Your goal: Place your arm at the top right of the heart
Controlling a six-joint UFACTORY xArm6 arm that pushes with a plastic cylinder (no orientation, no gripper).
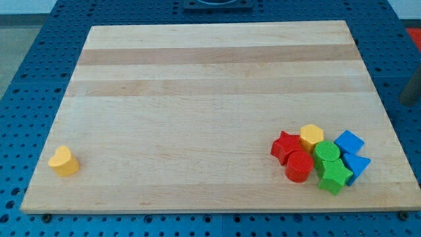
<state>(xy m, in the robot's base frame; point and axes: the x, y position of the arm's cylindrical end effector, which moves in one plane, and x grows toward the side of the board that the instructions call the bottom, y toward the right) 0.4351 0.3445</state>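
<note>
A yellow heart [63,161] lies alone on the wooden board [210,85], near its bottom left corner. A dark blurred shape [412,89] shows at the view's right edge, off the board; it may be my rod. Its lower end is around [409,103], far to the right of the heart and above the block cluster. I cannot tell for sure that this is my tip.
A tight cluster sits at the board's bottom right: a red star [284,146], a yellow hexagon [312,137], a green cylinder [326,153], a red cylinder [299,166], a green star [334,176], a blue cube [348,141] and a blue triangle [356,164].
</note>
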